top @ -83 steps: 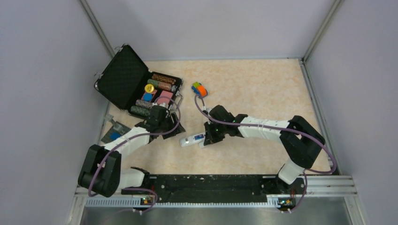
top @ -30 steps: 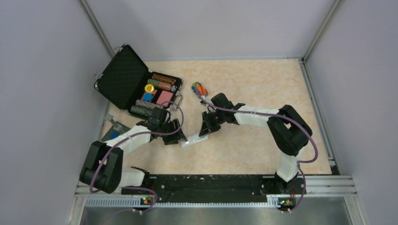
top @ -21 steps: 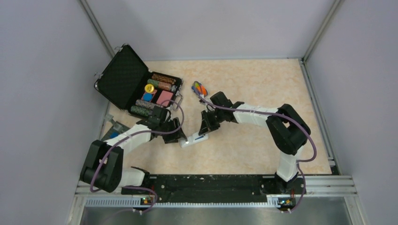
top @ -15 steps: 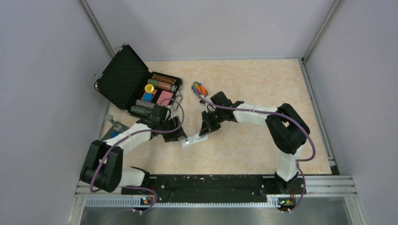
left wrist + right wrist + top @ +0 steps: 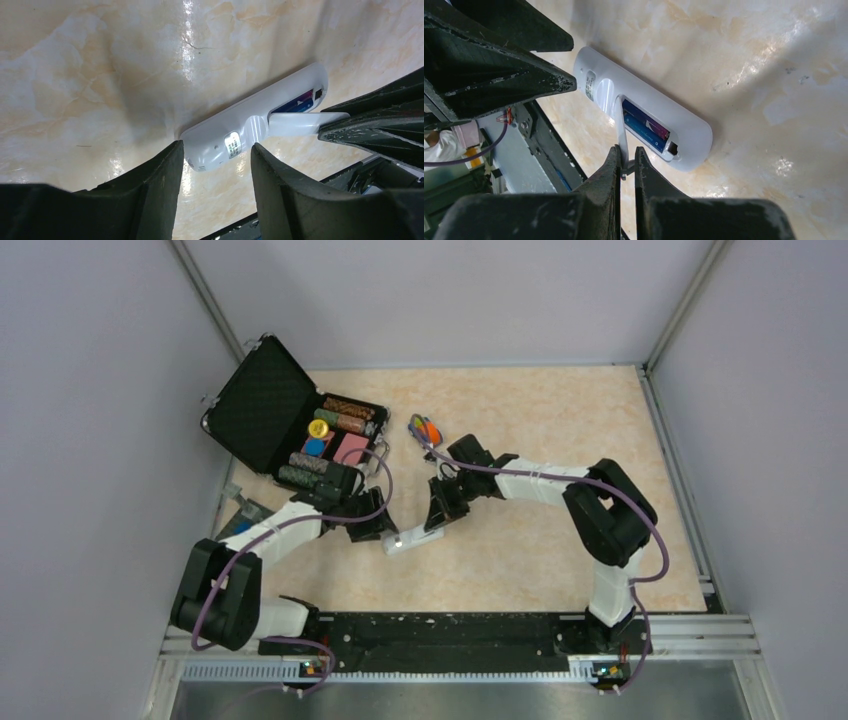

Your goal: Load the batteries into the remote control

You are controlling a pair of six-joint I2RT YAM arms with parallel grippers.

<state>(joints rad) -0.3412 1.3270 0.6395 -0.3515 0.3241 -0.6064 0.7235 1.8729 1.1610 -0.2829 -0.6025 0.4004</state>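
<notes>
The white remote control (image 5: 408,539) lies face down mid-table with its battery bay open. Two batteries (image 5: 644,125), one blue and one purple-blue, lie side by side in the bay. My right gripper (image 5: 626,149) is shut on the thin white battery cover (image 5: 619,122), which stands tilted on edge over the bay. The same cover (image 5: 300,122) reaches from the right over the batteries (image 5: 296,105) in the left wrist view. My left gripper (image 5: 216,146) is open and straddles the remote's (image 5: 235,135) other end, one finger (image 5: 160,170) at its edge.
An open black case (image 5: 268,408) with striped chip stacks stands at the back left. A small orange, blue and green toy car (image 5: 425,428) sits behind the right gripper (image 5: 437,522). A clear packet (image 5: 243,516) lies by the left wall.
Since the earliest frame the right arm has swung left and the remote has stayed in about the same place. Over the last second the left gripper crept a little closer to the remote's end.
</notes>
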